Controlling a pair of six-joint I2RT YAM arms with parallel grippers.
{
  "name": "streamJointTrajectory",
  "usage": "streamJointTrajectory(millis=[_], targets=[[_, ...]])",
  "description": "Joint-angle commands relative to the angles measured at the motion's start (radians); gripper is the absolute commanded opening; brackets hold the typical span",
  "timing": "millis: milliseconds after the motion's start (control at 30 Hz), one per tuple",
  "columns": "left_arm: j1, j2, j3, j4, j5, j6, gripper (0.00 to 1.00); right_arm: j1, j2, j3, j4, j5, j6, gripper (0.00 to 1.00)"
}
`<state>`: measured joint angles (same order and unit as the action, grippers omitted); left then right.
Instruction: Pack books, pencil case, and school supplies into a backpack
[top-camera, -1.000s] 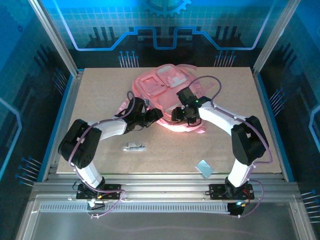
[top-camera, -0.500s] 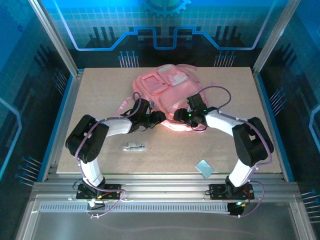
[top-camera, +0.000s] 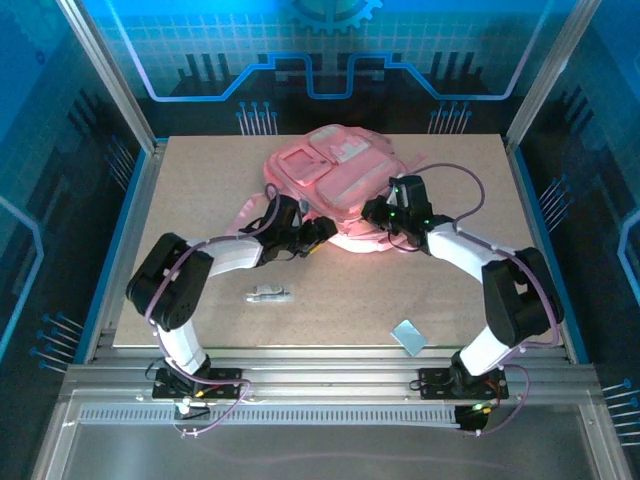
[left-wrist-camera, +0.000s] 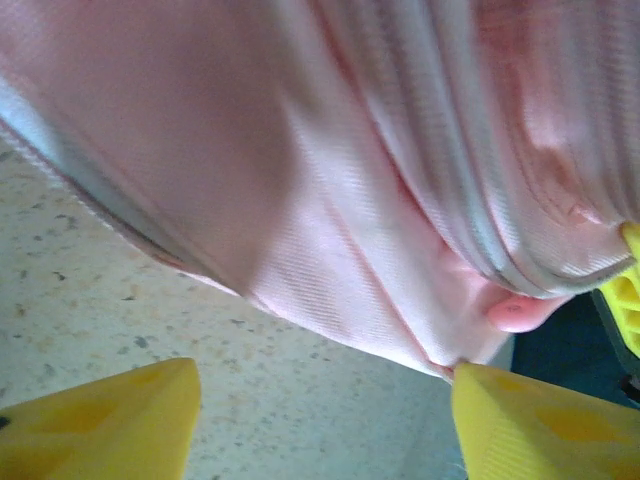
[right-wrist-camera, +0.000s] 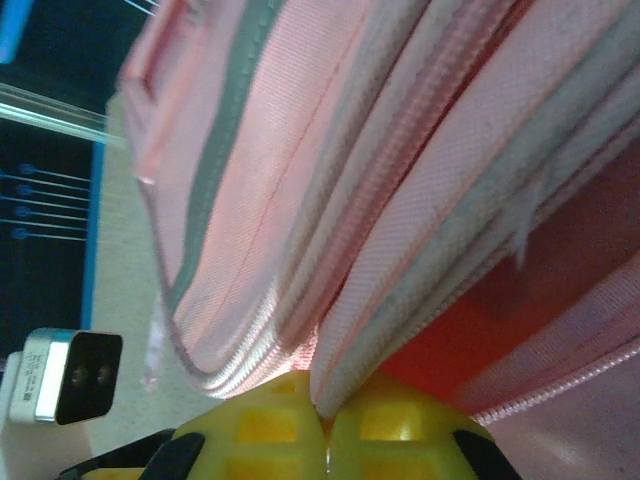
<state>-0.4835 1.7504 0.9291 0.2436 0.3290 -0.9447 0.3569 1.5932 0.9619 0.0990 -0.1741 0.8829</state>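
Observation:
The pink backpack lies at the back middle of the table. My right gripper is at its near right edge; in the right wrist view its yellow fingers are shut on a fold of the backpack's zipper rim. My left gripper is at the near left edge, open. In the left wrist view bare table lies between its fingers, and the right finger touches the backpack's hem. The white-silver stick and the pale blue rectangle lie on the table. Books and pencil case are out of view.
The beige table has raised metal rails at its left and right sides and blue panel walls behind. Both arms reach inward from the near edge and meet at the backpack. Pink straps trail to the left of the bag.
My right gripper has shut on the backpack's rim and shifted up and back. The left gripper's jaws have widened, with the arm staying at the bag's near left edge.

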Motion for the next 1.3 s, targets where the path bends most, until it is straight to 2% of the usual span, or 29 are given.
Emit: streamJointTrajectory(millis=[0, 233, 533, 600, 667, 867, 900, 1000, 1033, 1167, 1267], targets=[[-0.005, -0.099, 0.036, -0.017, -0.041, -0.047, 0.74, -0.016, -0.076, 0.015, 0.101, -0.028, -0.027, 0.0], [-0.002, -0.099, 0.043, 0.101, -0.153, -0.172, 0.76, -0.026, -0.066, 0.01, 0.131, -0.1, -0.01, 0.0], [-0.014, 0.062, 0.104, 0.182, -0.157, -0.252, 0.72, -0.027, -0.036, 0.022, 0.165, -0.177, 0.001, 0.0], [-0.013, 0.085, 0.115, 0.192, -0.171, -0.249, 0.69, -0.027, -0.027, 0.03, 0.165, -0.202, -0.001, 0.0], [-0.011, 0.097, 0.13, 0.21, -0.19, -0.242, 0.6, -0.026, -0.023, 0.028, 0.166, -0.226, 0.001, 0.0], [-0.011, 0.135, 0.231, 0.2, -0.209, -0.176, 0.05, -0.028, -0.027, 0.011, 0.126, -0.258, -0.048, 0.0], [-0.011, 0.142, 0.239, 0.207, -0.199, -0.177, 0.0, -0.032, -0.026, 0.017, 0.104, -0.26, -0.057, 0.0], [-0.02, 0.13, 0.24, 0.222, -0.205, -0.176, 0.0, -0.038, -0.039, 0.033, 0.023, -0.234, -0.076, 0.0], [-0.024, 0.122, 0.242, 0.218, -0.21, -0.17, 0.0, -0.038, -0.046, 0.042, -0.023, -0.207, -0.083, 0.05], [-0.04, 0.094, 0.246, 0.21, -0.227, -0.16, 0.0, -0.028, -0.094, 0.094, -0.262, -0.062, -0.093, 0.53], [-0.051, 0.095, 0.256, 0.212, -0.229, -0.164, 0.0, 0.002, -0.137, 0.107, -0.372, 0.027, -0.101, 0.65]])
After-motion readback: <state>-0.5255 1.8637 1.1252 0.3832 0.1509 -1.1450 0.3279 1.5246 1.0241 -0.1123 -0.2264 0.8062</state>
